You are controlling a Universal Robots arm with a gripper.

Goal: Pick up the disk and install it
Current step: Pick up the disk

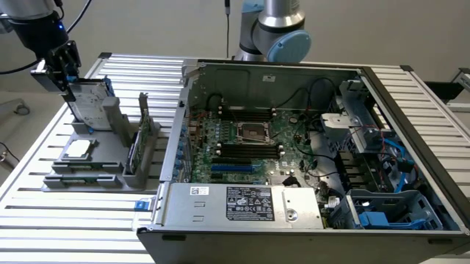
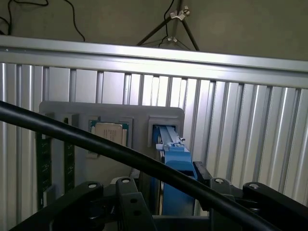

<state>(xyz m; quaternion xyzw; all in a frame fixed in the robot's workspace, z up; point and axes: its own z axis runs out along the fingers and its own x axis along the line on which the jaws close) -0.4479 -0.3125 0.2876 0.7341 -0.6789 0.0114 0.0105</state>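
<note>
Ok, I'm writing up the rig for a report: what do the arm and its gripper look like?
The arm is a silver tube with a pale blue round joint cap. Its wrist end is black with a glowing blue light, and black cables trail from it. The gripper is black, made of linked bars with silver screw heads; a thick black cable crosses it.

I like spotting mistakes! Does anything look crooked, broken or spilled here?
Nothing stands out. The disk stands on edge in its grey holder, with the gripper around its top. The chip lies flat in its pocket, and the open computer case shows no damage.
</note>
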